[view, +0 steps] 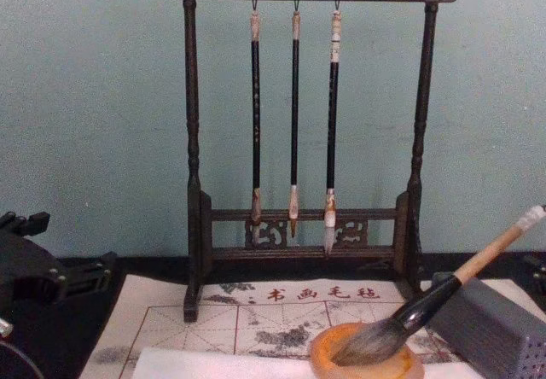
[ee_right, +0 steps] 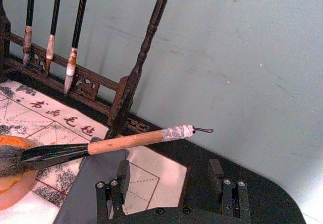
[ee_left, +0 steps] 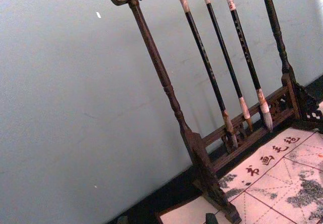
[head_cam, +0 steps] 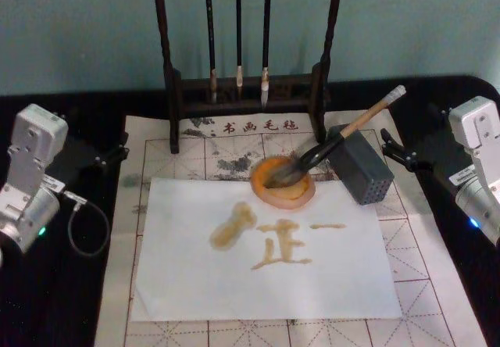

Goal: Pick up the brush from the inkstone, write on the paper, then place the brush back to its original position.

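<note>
The brush [head_cam: 344,137] lies with its grey tuft in the round orange inkstone [head_cam: 273,194] and its tan handle leaning over a grey block [head_cam: 361,167]. From the chest the brush [view: 444,294] slants up to the right out of the inkstone [view: 328,364]. The white paper [head_cam: 328,277] in front of the dish carries brownish strokes. My right gripper [head_cam: 394,152] sits apart at the mat's right edge; in the right wrist view it [ee_right: 169,183] is open and empty below the brush [ee_right: 126,142]. My left gripper [head_cam: 113,153] rests open at the mat's left edge.
A dark wooden rack [head_cam: 173,89] with three thin hanging brushes [view: 294,114] stands at the back of the printed cream mat [head_cam: 437,284]. The black table [head_cam: 78,300] extends on both sides, and a loose cable [head_cam: 82,230] loops beside my left arm.
</note>
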